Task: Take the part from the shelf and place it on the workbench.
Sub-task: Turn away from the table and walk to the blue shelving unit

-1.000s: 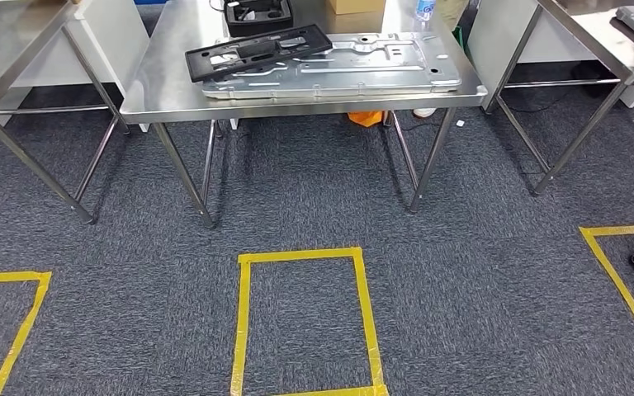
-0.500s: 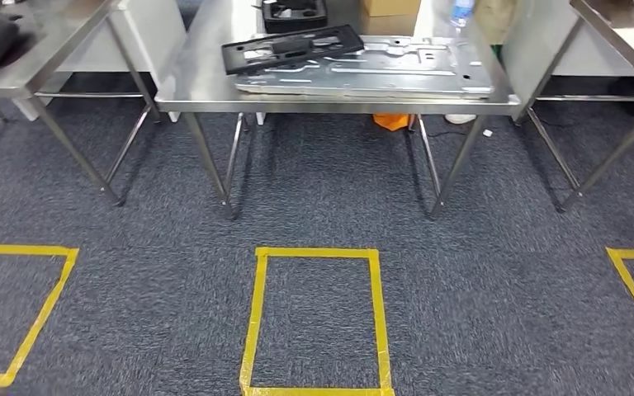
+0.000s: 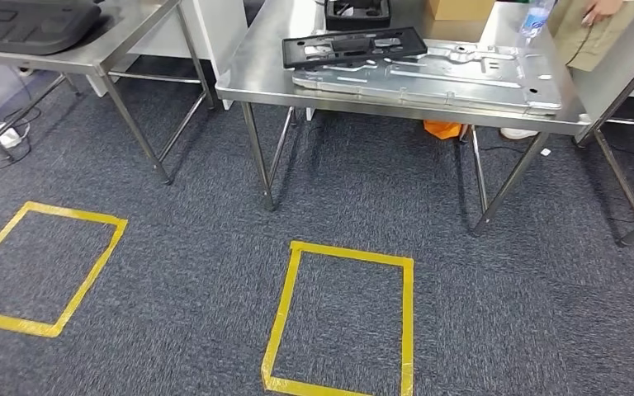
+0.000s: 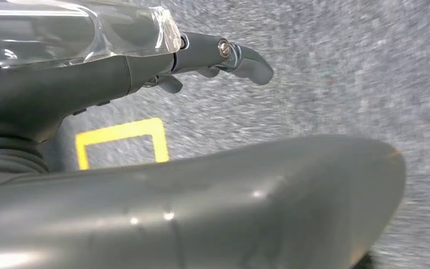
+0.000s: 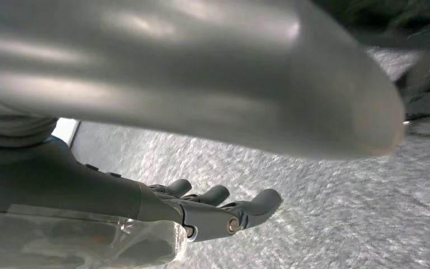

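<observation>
A steel workbench (image 3: 256, 78) stands ahead of me in the head view. On it a black framed part (image 3: 353, 46) lies partly over a large silver metal plate (image 3: 462, 74). My left hand (image 4: 117, 78) hangs over grey carpet, fingers (image 4: 241, 56) stretched out and apart, holding nothing. In its own wrist view my right hand (image 5: 145, 207) also hangs over carpet, its fingers (image 5: 252, 204) loosely extended with nothing in them.
A second steel table (image 3: 107, 45) at the left carries a dark moulded panel (image 3: 29, 23). A black tray (image 3: 358, 11), a cardboard box (image 3: 459, 8) and a bottle (image 3: 535, 21) sit at the workbench's back. A person (image 3: 594, 25) stands behind it. Yellow tape squares (image 3: 285, 322) mark the carpet.
The camera has swung left: the workbench now sits further right in the picture, and the left table with its dark panel has come into view. Things on the workbench have not moved.
</observation>
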You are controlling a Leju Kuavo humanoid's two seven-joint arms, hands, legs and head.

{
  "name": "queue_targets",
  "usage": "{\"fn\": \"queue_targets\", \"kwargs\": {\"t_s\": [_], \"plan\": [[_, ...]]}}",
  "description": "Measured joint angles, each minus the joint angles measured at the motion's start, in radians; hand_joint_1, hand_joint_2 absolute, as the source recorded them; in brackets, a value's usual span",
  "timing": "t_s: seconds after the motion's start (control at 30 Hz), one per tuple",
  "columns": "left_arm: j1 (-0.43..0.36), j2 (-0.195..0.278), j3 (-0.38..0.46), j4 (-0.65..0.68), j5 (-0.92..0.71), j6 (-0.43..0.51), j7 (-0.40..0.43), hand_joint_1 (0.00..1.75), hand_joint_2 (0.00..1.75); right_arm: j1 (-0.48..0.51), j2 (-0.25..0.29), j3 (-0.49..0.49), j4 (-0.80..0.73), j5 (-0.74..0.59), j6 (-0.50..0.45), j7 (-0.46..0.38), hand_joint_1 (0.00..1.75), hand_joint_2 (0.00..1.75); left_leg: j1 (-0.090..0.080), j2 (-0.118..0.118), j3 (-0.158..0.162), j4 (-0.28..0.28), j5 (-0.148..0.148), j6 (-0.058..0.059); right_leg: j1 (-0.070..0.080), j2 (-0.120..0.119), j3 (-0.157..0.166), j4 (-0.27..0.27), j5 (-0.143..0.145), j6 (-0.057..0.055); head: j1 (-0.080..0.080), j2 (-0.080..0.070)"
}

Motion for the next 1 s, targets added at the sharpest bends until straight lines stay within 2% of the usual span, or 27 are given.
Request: {"fn": "queue_targets", "kwargs": {"t_s": [0.03, 0.07, 0.1, 0.13, 0.17, 0.2, 0.23, 0.27, 0.3, 0.33, 0.4, 0.43, 0.47, 0.5, 0.57, 0.6, 0.63, 0.7, 0.73, 0.77, 0.8, 0.83, 0.87, 0.93, 0.97, 1.0], "plan": [[0.005, 0.002, 0.018, -0.004, -0.01, -0.007, -0.002, 0.0, 0.0, 0.003, -0.001, -0.022, 0.0, 0.015, 0.008, -0.002, 0.0, 0.0, 0.002, -0.009, -0.005, 0.0, 0.002, -0.006, 0.0, -0.011, -0.002, 0.001, 0.002, -0.005, 0.0, 0.0], [0.014, 0.004, 0.036, -0.005, -0.02, -0.014, -0.004, 0.0, 0.0, 0.003, -0.002, -0.043, -0.001, 0.03, 0.016, -0.004, 0.0, 0.0, 0.004, -0.005, -0.011, 0.005, -0.001, -0.012, 0.0, -0.024, -0.003, 0.0, 0.004, -0.011, 0.0, 0.0], [0.025, 0.005, 0.053, -0.006, -0.029, -0.021, -0.006, 0.0, 0.0, 0.002, -0.002, -0.064, -0.005, 0.044, 0.024, -0.008, 0.0, 0.0, 0.006, 0.011, -0.022, 0.026, -0.016, -0.017, -0.001, -0.038, -0.003, -0.002, 0.006, -0.017, -0.002, 0.0], [0.04, 0.006, 0.071, -0.006, -0.037, -0.027, -0.008, 0.0, 0.0, -0.002, -0.003, -0.085, -0.012, 0.058, 0.031, -0.011, 0.0, 0.0, 0.006, 0.034, -0.043, 0.068, -0.042, -0.023, -0.002, -0.053, -0.004, -0.005, 0.008, -0.023, -0.004, 0.0], [0.056, 0.007, 0.087, -0.005, -0.044, -0.032, -0.01, 0.0, 0.0, -0.008, -0.003, -0.105, -0.02, 0.07, 0.038, -0.014, 0.0, 0.0, 0.007, 0.062, -0.071, 0.131, -0.077, -0.028, -0.001, -0.068, -0.004, -0.005, 0.008, -0.028, -0.006, 0.0], [0.073, 0.008, 0.104, -0.004, -0.051, -0.037, -0.011, 0.0, 0.0, -0.016, -0.003, -0.124, -0.031, 0.081, 0.044, -0.016, 0.0, 0.0, 0.008, 0.078, -0.106, 0.207, -0.114, -0.034, 0.001, -0.084, -0.006, -0.005, 0.007, -0.031, -0.008, 0.0], [0.093, 0.009, 0.118, -0.001, -0.055, -0.041, -0.012, 0.0, 0.0, -0.028, -0.002, -0.141, -0.043, 0.089, 0.049, -0.017, 0.0, 0.0, 0.008, 0.085, -0.135, 0.272, -0.14, -0.038, 0.002, -0.101, -0.007, -0.005, 0.007, -0.032, -0.008, 0.0], [0.114, 0.009, 0.131, 0.005, -0.06, -0.045, -0.013, 0.0, 0.0, -0.042, -0.002, -0.157, -0.057, 0.097, 0.053, -0.018, 0.0, 0.0, 0.009, 0.088, -0.15, 0.308, -0.149, -0.04, 0.003, -0.117, -0.008, -0.005, 0.006, -0.033, -0.008, 0.0], [0.138, 0.009, 0.144, 0.012, -0.064, -0.048, -0.013, 0.0, 0.0, -0.059, -0.002, -0.173, -0.073, 0.104, 0.056, -0.018, 0.0, 0.0, 0.009, 0.091, -0.143, 0.301, -0.139, -0.041, 0.004, -0.133, -0.008, -0.005, 0.006, -0.032, -0.008, 0.0], [0.161, 0.01, 0.157, 0.021, -0.068, -0.052, -0.014, 0.0, 0.0, -0.076, -0.002, -0.187, -0.09, 0.11, 0.059, -0.019, 0.0, 0.0, 0.009, 0.098, -0.114, 0.25, -0.113, -0.04, 0.005, -0.147, -0.008, -0.005, 0.005, -0.032, -0.008, 0.0], [0.2, 0.011, 0.179, 0.04, -0.076, -0.057, -0.015, 0.0, 0.0, -0.108, -0.002, -0.215, -0.127, 0.121, 0.066, -0.023, 0.0, 0.0, 0.004, 0.142, -0.024, 0.09, -0.056, -0.03, 0.008, -0.173, -0.004, -0.005, 0.003, -0.028, -0.008, 0.0], [0.213, 0.013, 0.19, 0.048, -0.079, -0.06, -0.016, 0.0, 0.0, -0.118, -0.002, -0.227, -0.143, 0.127, 0.069, -0.026, 0.0, 0.0, 0.001, 0.163, 0.009, 0.034, -0.037, -0.024, 0.01, -0.184, -0.002, -0.004, 0.0, -0.024, -0.008, 0.0], [0.223, 0.015, 0.201, 0.054, -0.085, -0.063, -0.017, 0.0, 0.0, -0.125, -0.003, -0.241, -0.157, 0.135, 0.073, -0.028, 0.0, 0.0, -0.003, 0.176, 0.026, 0.003, -0.028, -0.018, 0.011, -0.196, 0.0, -0.004, -0.003, -0.019, -0.008, 0.0], [0.229, 0.016, 0.213, 0.058, -0.091, -0.067, -0.018, 0.0, 0.0, -0.128, -0.003, -0.255, -0.165, 0.144, 0.078, -0.03, 0.0, 0.0, -0.006, 0.174, 0.029, -0.003, -0.026, -0.013, 0.011, -0.208, 0.003, -0.005, -0.004, -0.013, -0.007, 0.0], [0.229, 0.017, 0.233, 0.059, -0.104, -0.075, -0.022, 0.0, 0.0, -0.123, -0.005, -0.279, -0.171, 0.161, 0.087, -0.032, 0.0, 0.0, -0.006, 0.149, 0.026, -0.008, -0.016, -0.001, 0.008, -0.223, 0.009, -0.005, -0.008, -0.003, -0.008, 0.0], [0.22, 0.017, 0.241, 0.057, -0.107, -0.078, -0.024, 0.0, 0.0, -0.112, -0.006, -0.289, -0.171, 0.166, 0.089, -0.032, 0.0, 0.0, -0.003, 0.137, 0.025, -0.013, -0.01, 0.005, 0.006, -0.206, 0.007, 0.007, -0.02, 0.001, -0.007, 0.0], [0.205, 0.017, 0.247, 0.052, -0.11, -0.079, -0.027, 0.0, 0.0, -0.094, -0.007, -0.298, -0.168, 0.169, 0.09, -0.032, 0.0, 0.0, 0.001, 0.125, 0.024, -0.017, -0.005, 0.012, 0.004, -0.177, -0.006, 0.041, -0.045, 0.005, -0.006, 0.0], [0.162, 0.017, 0.26, 0.035, -0.112, -0.081, -0.029, 0.0, 0.0, -0.048, -0.009, -0.315, -0.154, 0.172, 0.093, -0.03, 0.0, 0.0, 0.004, 0.097, 0.019, -0.02, 0.001, 0.02, 0.002, -0.111, -0.065, 0.169, -0.119, 0.01, -0.003, 0.0], [0.139, 0.017, 0.266, 0.024, -0.113, -0.081, -0.03, 0.0, 0.0, -0.024, -0.009, -0.322, -0.143, 0.173, 0.094, -0.029, 0.0, 0.0, 0.005, 0.083, 0.017, -0.02, 0.002, 0.021, 0.002, -0.098, -0.101, 0.241, -0.15, 0.011, -0.002, 0.0], [0.119, 0.017, 0.271, 0.012, -0.113, -0.081, -0.03, 0.0, 0.0, -0.001, -0.009, -0.329, -0.131, 0.173, 0.095, -0.028, 0.0, 0.0, 0.004, 0.07, 0.017, -0.019, 0.002, 0.021, 0.001, -0.093, -0.125, 0.288, -0.163, 0.012, -0.001, 0.0], [0.102, 0.017, 0.275, -0.001, -0.113, -0.081, -0.031, 0.0, 0.0, 0.02, -0.01, -0.335, -0.12, 0.174, 0.096, -0.028, 0.0, 0.0, 0.005, 0.06, 0.017, -0.018, 0.002, 0.02, 0.001, -0.091, -0.134, 0.299, -0.155, 0.014, -0.001, 0.0], [0.086, 0.017, 0.278, -0.016, -0.113, -0.082, -0.031, 0.0, 0.0, 0.041, -0.011, -0.34, -0.107, 0.175, 0.096, -0.028, 0.0, 0.0, 0.006, 0.049, 0.018, -0.016, 0.001, 0.018, -0.001, -0.088, -0.123, 0.268, -0.126, 0.015, -0.001, 0.0], [0.07, 0.017, 0.282, -0.033, -0.113, -0.083, -0.031, 0.0, 0.0, 0.06, -0.012, -0.346, -0.092, 0.176, 0.097, -0.029, 0.0, 0.0, 0.007, 0.039, 0.018, -0.013, -0.001, 0.015, -0.005, -0.077, -0.095, 0.204, -0.086, 0.018, -0.001, 0.0], [0.043, 0.018, 0.292, -0.064, -0.113, -0.084, -0.033, 0.0, 0.0, 0.086, -0.013, -0.357, -0.063, 0.178, 0.097, -0.028, 0.0, 0.0, 0.007, 0.015, 0.005, 0.001, -0.01, 0.001, -0.014, -0.035, -0.035, 0.073, -0.024, 0.022, -0.002, 0.0], [0.039, 0.018, 0.296, -0.071, -0.113, -0.085, -0.033, 0.0, 0.0, 0.087, -0.012, -0.361, -0.057, 0.178, 0.097, -0.029, 0.0, 0.0, 0.006, 0.003, -0.002, 0.006, -0.013, -0.007, -0.015, -0.02, -0.018, 0.039, -0.012, 0.02, -0.002, 0.0], [0.047, 0.018, 0.3, -0.068, -0.113, -0.085, -0.033, 0.0, 0.0, 0.078, -0.011, -0.363, -0.06, 0.179, 0.098, -0.03, 0.0, 0.0, 0.005, -0.006, -0.009, 0.01, -0.015, -0.014, -0.013, -0.014, -0.014, 0.028, -0.01, 0.015, -0.003, 0.0]]}}
